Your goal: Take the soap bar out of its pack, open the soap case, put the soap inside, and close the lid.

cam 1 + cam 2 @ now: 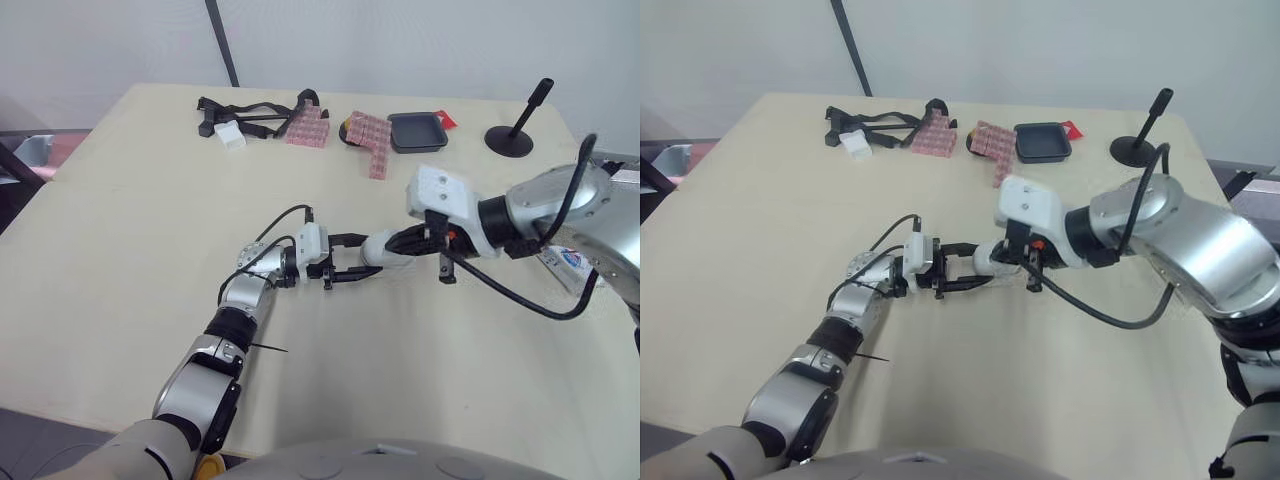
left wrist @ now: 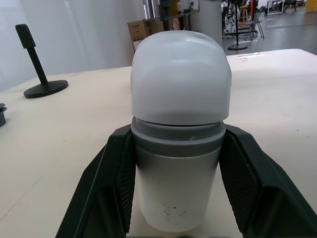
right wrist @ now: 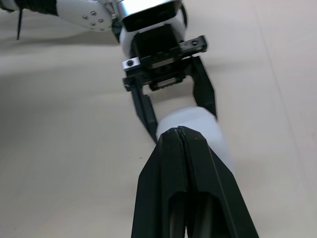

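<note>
The table [image 1: 150, 250] is pale and bare on its near side. At mid-table the two grippers are close together.

The left gripper [image 1: 367, 256] reaches in from the near left. Its fingers [image 2: 111, 183] are set wide and bear on both sides of a white rounded object [image 2: 181, 79], gripping it at a grey band below the domed end. The object is held clear of the table surface. Whether it is the soap bar or the soap case cannot be told.

The right gripper [image 3: 178, 131] comes in from the right. Its two fingers are pressed together with nothing between them, and their tips are above the object, not touching it.

Near the right edge, level with the grippers, a white printed wrapper [image 1: 566, 260] lies partly hidden under the right arm.

Along the far side, well apart from the grippers, from left to right:
- a black strap [image 1: 250, 108] with a small white block [image 1: 229, 137] beside it
- two pink patterned packets [image 1: 307, 128] [image 1: 370, 137]
- a dark square tray [image 1: 417, 131]
- a black stand [image 1: 515, 135] with a tilted post at the far right
</note>
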`<control>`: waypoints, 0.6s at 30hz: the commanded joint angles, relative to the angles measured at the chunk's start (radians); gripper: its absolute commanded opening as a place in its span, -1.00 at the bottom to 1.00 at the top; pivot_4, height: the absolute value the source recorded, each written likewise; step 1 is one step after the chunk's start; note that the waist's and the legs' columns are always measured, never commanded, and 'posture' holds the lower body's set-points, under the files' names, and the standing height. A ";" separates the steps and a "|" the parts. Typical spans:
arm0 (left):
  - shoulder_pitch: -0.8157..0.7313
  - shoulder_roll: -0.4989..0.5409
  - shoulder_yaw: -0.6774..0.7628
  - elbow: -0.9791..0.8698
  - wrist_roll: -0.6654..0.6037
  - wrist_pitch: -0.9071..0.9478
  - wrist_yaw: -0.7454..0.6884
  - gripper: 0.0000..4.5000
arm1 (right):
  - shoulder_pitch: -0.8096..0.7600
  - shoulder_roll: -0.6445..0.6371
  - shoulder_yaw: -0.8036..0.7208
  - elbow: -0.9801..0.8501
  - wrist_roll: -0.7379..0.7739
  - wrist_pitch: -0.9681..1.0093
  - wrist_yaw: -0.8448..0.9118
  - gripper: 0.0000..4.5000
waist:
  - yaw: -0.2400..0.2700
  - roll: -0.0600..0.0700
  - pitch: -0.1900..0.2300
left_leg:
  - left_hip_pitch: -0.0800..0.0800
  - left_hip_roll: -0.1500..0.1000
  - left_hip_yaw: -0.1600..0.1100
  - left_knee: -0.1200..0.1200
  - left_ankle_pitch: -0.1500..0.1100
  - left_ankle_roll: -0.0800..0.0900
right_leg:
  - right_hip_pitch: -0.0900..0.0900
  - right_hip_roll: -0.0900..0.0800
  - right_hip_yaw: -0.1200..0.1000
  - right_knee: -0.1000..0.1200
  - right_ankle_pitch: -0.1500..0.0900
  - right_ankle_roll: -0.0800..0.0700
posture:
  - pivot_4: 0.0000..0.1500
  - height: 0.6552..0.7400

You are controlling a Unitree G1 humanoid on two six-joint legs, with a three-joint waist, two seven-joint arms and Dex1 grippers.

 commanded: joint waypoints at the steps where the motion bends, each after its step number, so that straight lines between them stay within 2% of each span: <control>1: -0.003 0.006 0.002 -0.020 -0.004 0.002 0.000 -0.14 | -0.018 -0.028 -0.018 0.011 -0.020 -0.017 -0.003 -0.99 | 0.001 0.000 0.000 | 0.000 0.000 0.000 0.000 0.000 0.000 | 0.000 0.000 0.000 0.000 0.000 0.000 | 1.00 1.00; 18: -0.002 0.017 0.002 -0.023 -0.002 -0.002 -0.003 -0.14 | 0.046 -0.066 0.063 0.025 -0.117 -0.117 0.010 -0.99 | -0.001 0.000 0.000 | 0.000 0.000 0.000 0.000 0.000 0.000 | 0.001 0.000 0.000 -0.001 0.000 0.000 | 1.00 1.00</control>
